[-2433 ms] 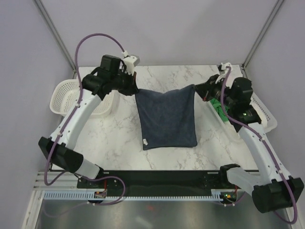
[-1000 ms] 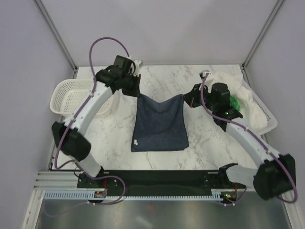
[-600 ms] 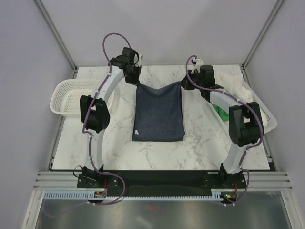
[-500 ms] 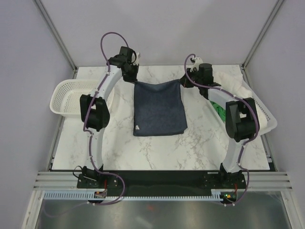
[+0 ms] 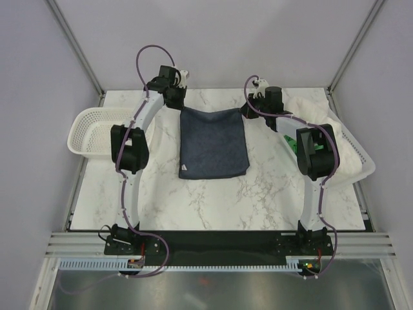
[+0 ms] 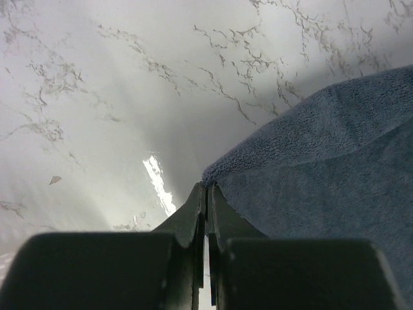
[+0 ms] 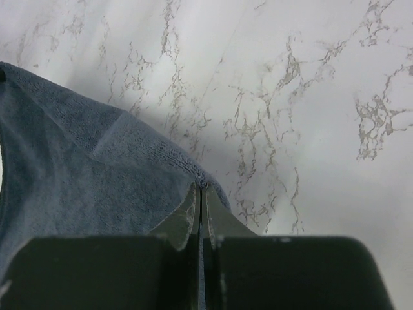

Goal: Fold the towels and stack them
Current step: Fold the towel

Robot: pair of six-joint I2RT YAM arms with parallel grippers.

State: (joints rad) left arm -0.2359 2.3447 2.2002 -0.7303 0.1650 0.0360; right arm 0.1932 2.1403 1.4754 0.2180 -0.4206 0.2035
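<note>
White marble-patterned tabletop (image 5: 271, 187) carries the small dark navy terry towel (image 5: 214, 142), spread out at the far middle. The left gripper (image 6: 208, 188) pinches its far left corner and the right gripper (image 7: 200, 188) its far right corner, each with fingers pressed together on the cloth's edge. The large white terry towel (image 5: 322, 116) lies heaped in the white perforated plastic basket (image 5: 364, 169) at the right.

No legible text; the white tag (image 5: 185, 168) on the navy towel (image 5: 214, 142) seems too small to read.
</note>
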